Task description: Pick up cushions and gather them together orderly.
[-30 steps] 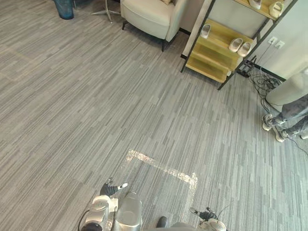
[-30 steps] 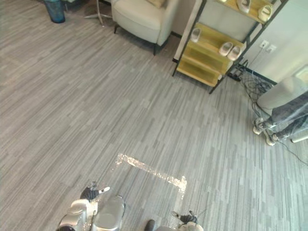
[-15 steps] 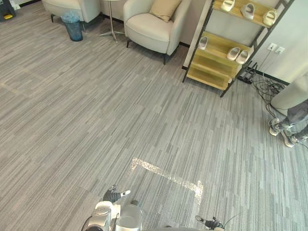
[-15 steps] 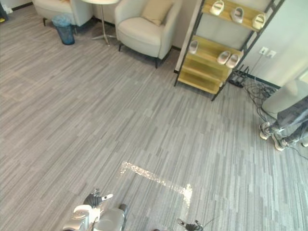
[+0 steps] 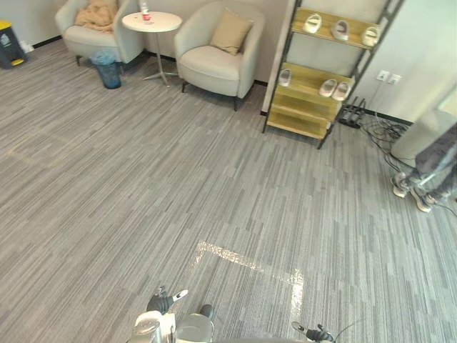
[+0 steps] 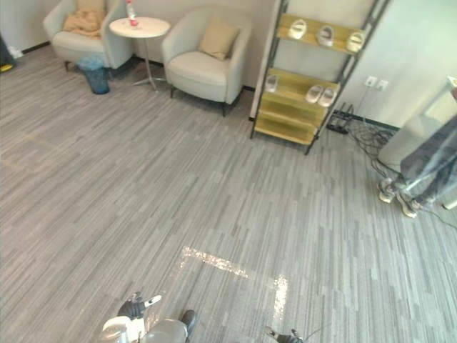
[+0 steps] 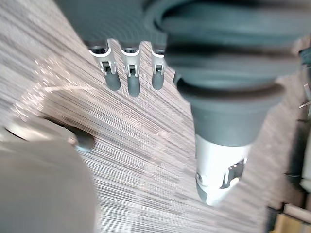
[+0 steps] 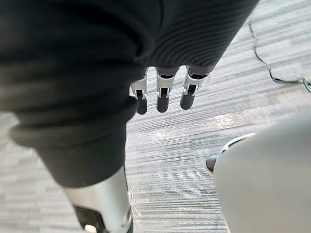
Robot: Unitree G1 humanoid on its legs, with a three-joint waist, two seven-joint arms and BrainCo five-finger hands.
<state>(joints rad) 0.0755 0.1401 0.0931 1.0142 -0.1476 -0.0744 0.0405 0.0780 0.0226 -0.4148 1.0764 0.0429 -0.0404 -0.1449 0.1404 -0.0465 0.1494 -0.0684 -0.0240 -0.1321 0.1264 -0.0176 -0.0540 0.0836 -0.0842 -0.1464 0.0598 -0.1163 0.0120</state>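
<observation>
Hanging low at the bottom edge of the frame, the left hand (image 5: pixel 162 301) and the right hand (image 5: pixel 313 333) are both dangling over the grey striped floor (image 5: pixel 143 186) with fingers straight and loose, gripping nothing. Two pale chairs are sitting in the upper left. The nearer armchair (image 5: pixel 214 61) is carrying one tan cushion (image 5: pixel 230 32), propped upright against its back and well apart from both hands. The farther armchair (image 5: pixel 89 36) is holding a crumpled tan heap (image 5: pixel 96 14); cushion or throw, I cannot tell. Between the two chairs a round white table (image 5: pixel 151 21) is bearing one bottle (image 5: pixel 146 11), and one blue bin (image 5: pixel 109 71) is standing on the floor near it. Right of the chairs, a shelf rack (image 5: pixel 303 121) is showing six pale shoes (image 5: pixel 340 30), three on the top board and three on the one beneath. One strip of shiny tape (image 5: pixel 246 261) is bending into a corner near the hands. At the right edge a person's legs (image 5: pixel 428 168) are standing.
</observation>
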